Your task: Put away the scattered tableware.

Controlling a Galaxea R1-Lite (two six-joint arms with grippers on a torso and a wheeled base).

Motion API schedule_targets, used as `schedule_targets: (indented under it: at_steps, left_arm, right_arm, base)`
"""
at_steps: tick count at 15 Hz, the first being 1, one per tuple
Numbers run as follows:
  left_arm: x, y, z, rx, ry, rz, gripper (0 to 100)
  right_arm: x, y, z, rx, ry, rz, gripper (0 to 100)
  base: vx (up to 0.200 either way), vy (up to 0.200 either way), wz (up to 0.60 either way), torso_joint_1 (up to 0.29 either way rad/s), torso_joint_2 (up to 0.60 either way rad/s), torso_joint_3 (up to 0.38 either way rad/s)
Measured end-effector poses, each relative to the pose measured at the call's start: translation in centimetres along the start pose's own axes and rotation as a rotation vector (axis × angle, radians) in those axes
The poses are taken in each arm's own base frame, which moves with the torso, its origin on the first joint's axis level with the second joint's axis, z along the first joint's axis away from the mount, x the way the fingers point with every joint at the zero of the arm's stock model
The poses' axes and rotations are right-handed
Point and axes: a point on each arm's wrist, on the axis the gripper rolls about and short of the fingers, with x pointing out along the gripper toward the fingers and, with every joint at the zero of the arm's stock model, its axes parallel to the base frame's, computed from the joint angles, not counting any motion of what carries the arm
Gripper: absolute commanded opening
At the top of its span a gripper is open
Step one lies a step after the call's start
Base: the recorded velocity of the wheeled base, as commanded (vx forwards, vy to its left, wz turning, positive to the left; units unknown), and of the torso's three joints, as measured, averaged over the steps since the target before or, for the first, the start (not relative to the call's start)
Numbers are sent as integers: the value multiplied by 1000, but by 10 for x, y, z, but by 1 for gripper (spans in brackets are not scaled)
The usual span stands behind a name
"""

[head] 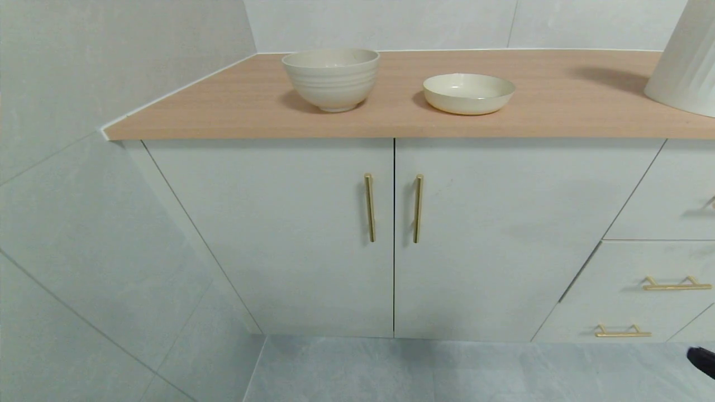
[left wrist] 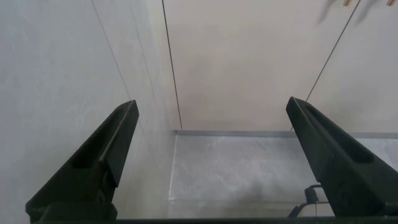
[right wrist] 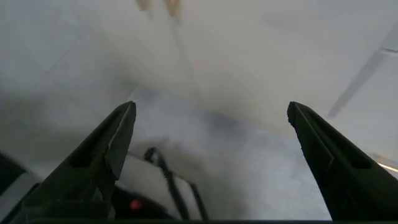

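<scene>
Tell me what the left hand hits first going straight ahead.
Probably the cabinet front, low down near the floor; nothing nearer lies before the open left hand, though depth is unclear.

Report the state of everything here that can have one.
Ribbed bowl: upright, looks empty.
Shallow dish: upright, empty.
Left cabinet door: shut.
Right cabinet door: shut.
Drawers: middle one slightly ajar, others look shut.
Left end effector: open, holding nothing.
Right end effector: open, holding nothing.

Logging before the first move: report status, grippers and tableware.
Both open, empty: left gripper, right gripper, low near the floor. The deep bowl and shallow dish sit apart on the countertop. The cabinet doors beneath are shut.
</scene>
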Motion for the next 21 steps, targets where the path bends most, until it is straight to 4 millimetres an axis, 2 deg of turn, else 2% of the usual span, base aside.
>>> schedule_targets:
  at_steps: [2, 5, 8, 11, 15, 21]
  left_arm:
    - [0, 0, 0, 0, 0, 0, 100]
    - [0, 0, 0, 0, 0, 0, 100]
    - [0, 0, 0, 0, 0, 0, 100]
    - [0, 0, 0, 0, 0, 0, 100]
    - [0, 0, 0, 0, 0, 0, 100]
    - [0, 0, 0, 0, 0, 0, 100]
  right_arm:
    - [40, 1, 26, -7, 57, 80, 100]
    - [115, 14, 55, -31, 40, 187, 100]
    - [179, 33, 71, -19, 16, 260, 100]
    - [229, 50, 78, 5, 23, 308, 100]
    - [271, 60, 70, 52, -14, 334, 100]
    - [300, 62, 60, 156, -49, 342, 100]
  base:
    - [0, 0, 0, 0, 0, 0]
    - [0, 0, 0, 0, 0, 0]
    - [0, 0, 0, 0, 0, 0]
    - [0, 0, 0, 0, 0, 0]
    - [0, 0, 0, 0, 0, 0]
    - [0, 0, 0, 0, 0, 0]
